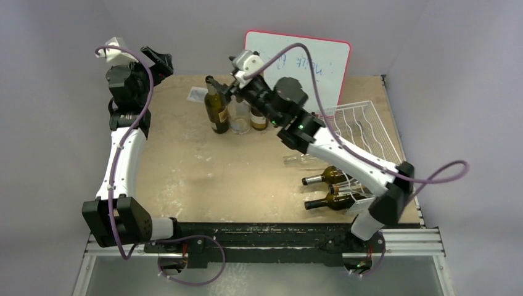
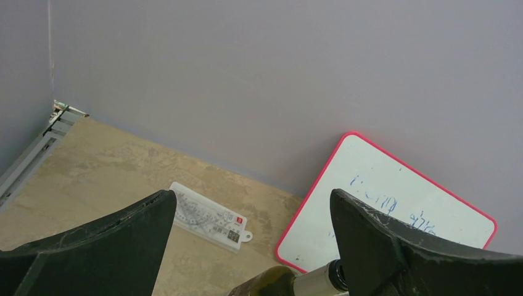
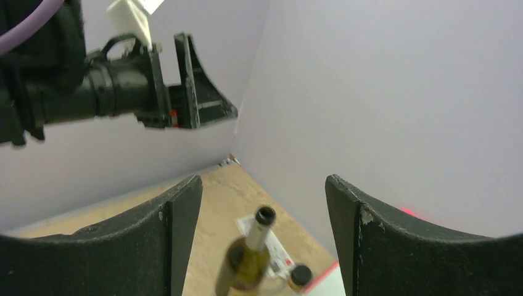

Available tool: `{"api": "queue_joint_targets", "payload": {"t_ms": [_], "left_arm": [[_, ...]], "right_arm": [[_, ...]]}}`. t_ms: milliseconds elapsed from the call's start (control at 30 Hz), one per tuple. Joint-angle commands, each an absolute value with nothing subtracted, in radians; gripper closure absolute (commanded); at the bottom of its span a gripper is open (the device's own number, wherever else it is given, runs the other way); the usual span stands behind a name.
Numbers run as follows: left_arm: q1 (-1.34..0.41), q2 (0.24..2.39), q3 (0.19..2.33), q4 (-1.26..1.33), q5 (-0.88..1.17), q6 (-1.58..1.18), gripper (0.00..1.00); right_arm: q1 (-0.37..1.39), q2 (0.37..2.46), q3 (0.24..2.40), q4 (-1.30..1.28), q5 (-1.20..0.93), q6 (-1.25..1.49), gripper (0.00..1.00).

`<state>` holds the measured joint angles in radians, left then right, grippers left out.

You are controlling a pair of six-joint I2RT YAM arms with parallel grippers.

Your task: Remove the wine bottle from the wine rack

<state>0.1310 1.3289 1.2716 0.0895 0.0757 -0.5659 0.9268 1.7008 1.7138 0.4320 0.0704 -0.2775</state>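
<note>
The surface was a worn tan tabletop (image 1: pixel 185 166), closed in by plain grey-lilac walls (image 2: pixel 247 74) at the back & sides. A metal rail (image 1: pixel 265 243) ran along the near edge, w/ both arm bases bolted to it.

Counted:
- **Red-framed whiteboard** (image 1: pixel 308 61): 1, leaned on the back wall, w/ faint blue scribbles.
- **White wine rack** (image 1: pixel 370 126): 1, at the table's right side.
- **White tag** (image 1: pixel 197 94): 1 small one, lying flat near the back.
- **Bottles:** 5 for certain.

3 bottles were stood upright in a group in front of the whiteboard – a dark upright bottle (image 1: pixel 216 114), a clear bottle (image 1: pixel 239 118) just beside it, and a third bottle (image 1: pixel 258 120) mostly hidden by the right arm. 2 dark wine bottles (image 1: pixel 327 177) were laid on their sides at the rack's near end, necks pointed left and bodies partly covered by the arm. Something clear was seen just behind them, too faint to call.

The right gripper (image 1: pixel 223 89) was held up well above the dark upright bottle's neck, fingers (image 3: pixel 179 209) spread wide. From the wrist cam the neck was seen below the gap, untouched – nothing was grasped.

The left gripper (image 1: pixel 159 61) was raised over the far-left corner, also spread apart & empty.
</note>
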Motion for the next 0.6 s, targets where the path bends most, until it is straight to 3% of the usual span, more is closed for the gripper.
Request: {"api": "queue_joint_targets", "payload": {"t_ms": [0, 233, 567], "left_arm": [[0.132, 1.311, 1.300, 0.151, 0.091, -0.584, 0.06], [0.121, 1.304, 1.300, 0.150, 0.092, -0.584, 0.06], [0.075, 1.303, 1.302, 0.124, 0.043, -0.537, 0.06]], "right_arm": [[0.925, 1.496, 1.554, 0.294, 0.027, -0.394, 0.24], [0.925, 1.166, 1.341, -0.057, 0.019, -0.533, 0.23], [0.925, 0.930, 1.350, -0.676, 0.036, -0.547, 0.23]]}}
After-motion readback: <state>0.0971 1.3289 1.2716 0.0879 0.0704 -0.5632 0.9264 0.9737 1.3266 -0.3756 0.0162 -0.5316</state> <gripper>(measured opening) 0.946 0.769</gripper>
